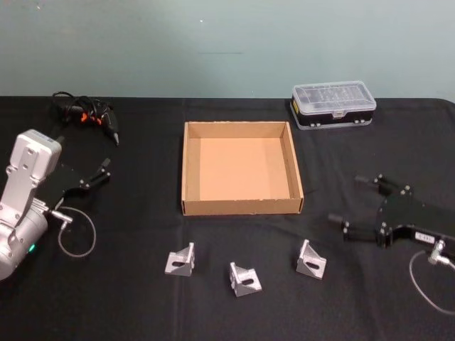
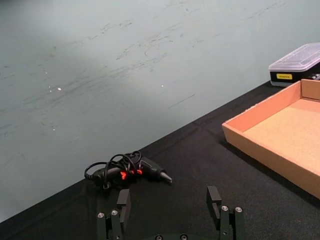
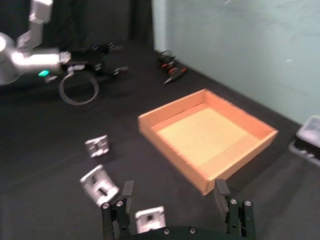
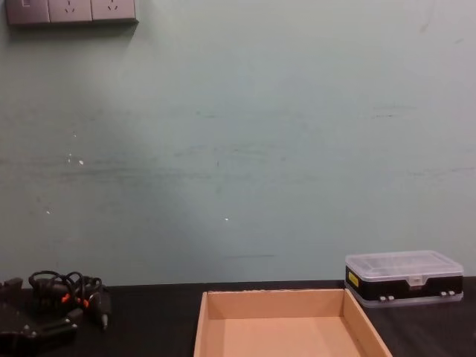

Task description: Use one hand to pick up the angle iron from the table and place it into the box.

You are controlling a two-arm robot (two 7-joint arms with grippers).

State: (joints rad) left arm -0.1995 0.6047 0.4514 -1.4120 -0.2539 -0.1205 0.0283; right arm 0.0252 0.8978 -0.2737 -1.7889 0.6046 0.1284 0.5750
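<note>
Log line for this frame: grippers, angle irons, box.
left gripper: open, idle, left of box | right gripper: open, empty, right of box | angle irons: three on table before box | box: empty

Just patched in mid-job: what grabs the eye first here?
The empty tan box sits in the centre, with three silver angle irons in a row on its near side. The open right tool is just right of that row; the open left tool is far off on the left.

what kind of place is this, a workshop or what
Probably a lab or workshop test bench: a black table set against a plain wall with sockets, holding a cardboard box, loose angle irons and a parts case.
</note>
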